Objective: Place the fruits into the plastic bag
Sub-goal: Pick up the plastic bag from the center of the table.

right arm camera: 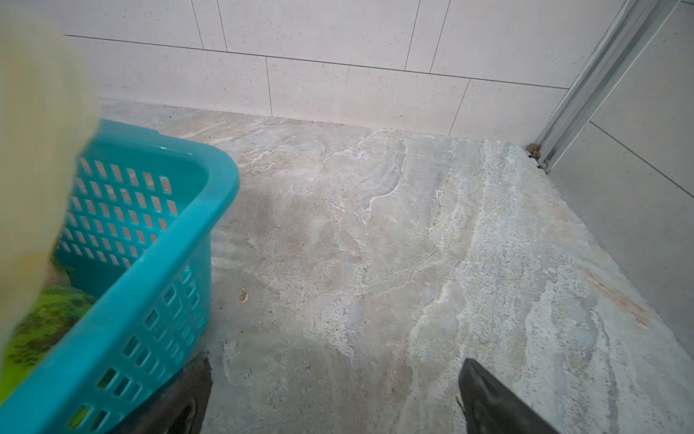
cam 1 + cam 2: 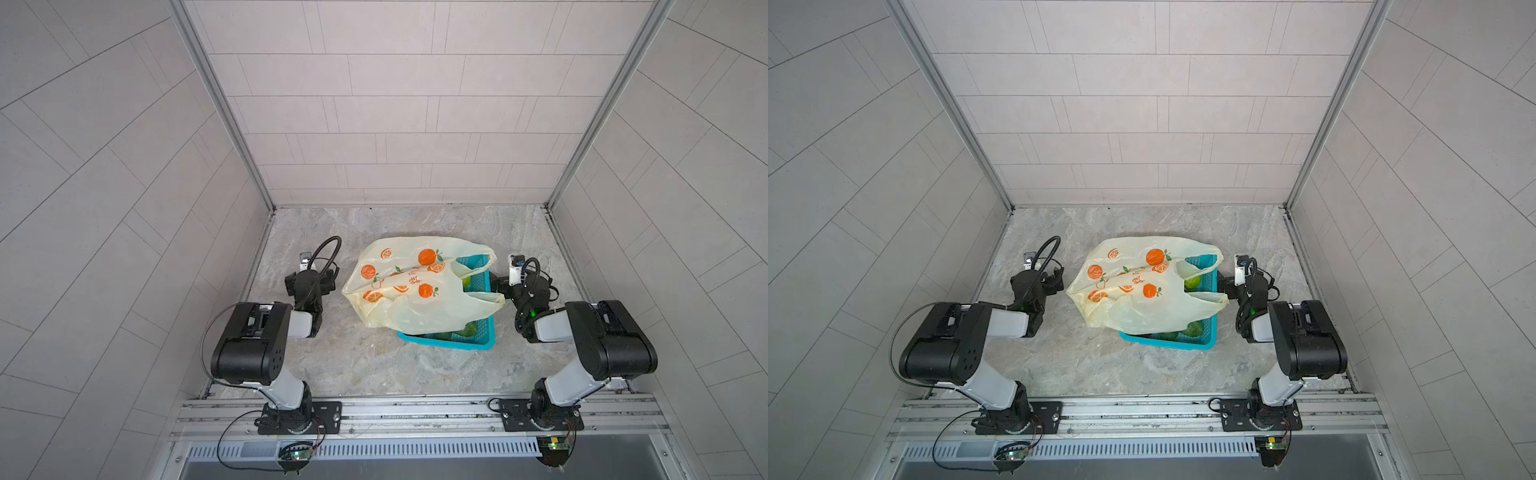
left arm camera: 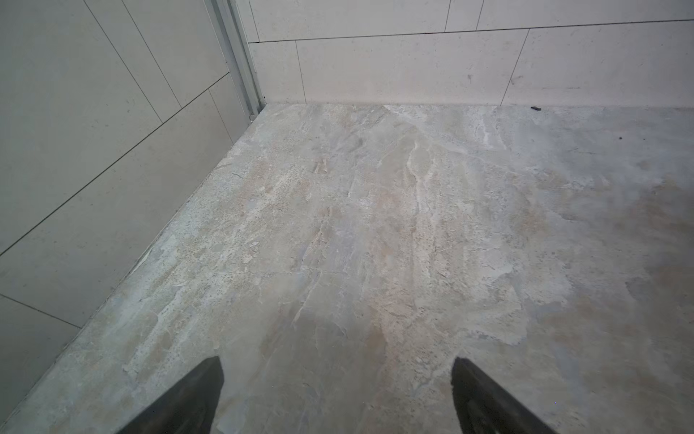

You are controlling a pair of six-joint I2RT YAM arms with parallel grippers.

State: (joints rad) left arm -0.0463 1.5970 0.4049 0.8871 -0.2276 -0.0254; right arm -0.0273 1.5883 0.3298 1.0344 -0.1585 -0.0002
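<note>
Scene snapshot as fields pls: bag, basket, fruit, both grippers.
plastic bag: crumpled, draped over most of the teal basket
teal basket: on the table, beside the right gripper
green fruits: in the basket, partly under the bag; no other fruit visible
left gripper: fingers open, empty, over bare table
right gripper: fingers open, empty

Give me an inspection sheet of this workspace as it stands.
Surface: marbled grey tabletop, no spills seen.
Job's things: plastic bag draped over teal basket; green fruits in the basket, any others hidden under the bag.
Clutter: small brownish fleck by the basket.
Grippers: left gripper and right gripper open, empty.
Cables: black cable loops at the wrists, clear of the bag.
Surroundings: tiled walls, metal rail in front.
</note>
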